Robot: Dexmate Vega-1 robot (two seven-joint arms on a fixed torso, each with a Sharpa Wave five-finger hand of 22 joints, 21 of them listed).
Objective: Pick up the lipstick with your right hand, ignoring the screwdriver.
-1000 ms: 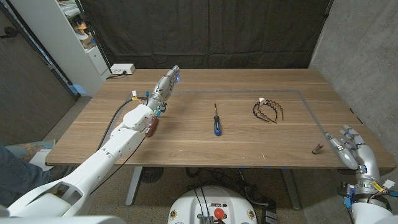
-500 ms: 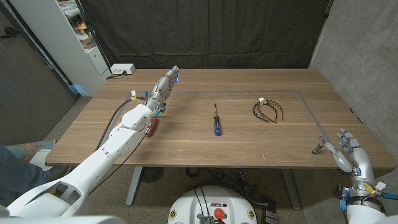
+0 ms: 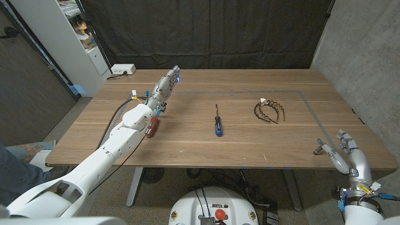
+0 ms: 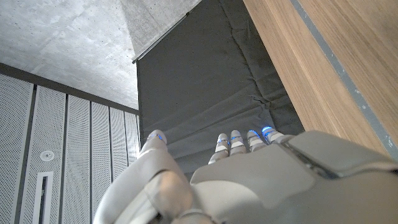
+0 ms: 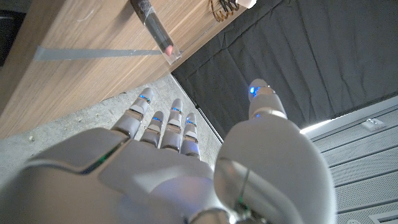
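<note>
— Since a second ago the right hand [image 3: 347,156] has slid a little to the left, dropping lower at the corner; nothing else on the table has shifted.

— Is it holding anything?

— No. Its fingers [image 5: 163,127] are spread and apart, grasping nothing, and in the right wrist view they reach toward the table edge without touching the lipstick [image 5: 154,27].

— Where is the lipstick, then?

— Standing upright on the wooden table [image 3: 237,140] near the front right corner, just beside the right hand's fingertips in the head view [image 3: 319,148]. It stands close to a strip of grey tape [image 5: 93,53]. From the head view it is small and dark, so I can't tell whether a fingertip grazes it.

— And the screwdriver?

— The screwdriver [image 3: 217,122] lies mid-table, blue handle toward the robot, well apart from the right hand. A dark headband [image 3: 269,111] sits to its right.

— The left arm?

— Stretched out over the table's left side, the left hand [image 3: 166,86] with fingers extended straight and holding nothing. A white box [image 3: 123,69] sits at the far left corner.
</note>
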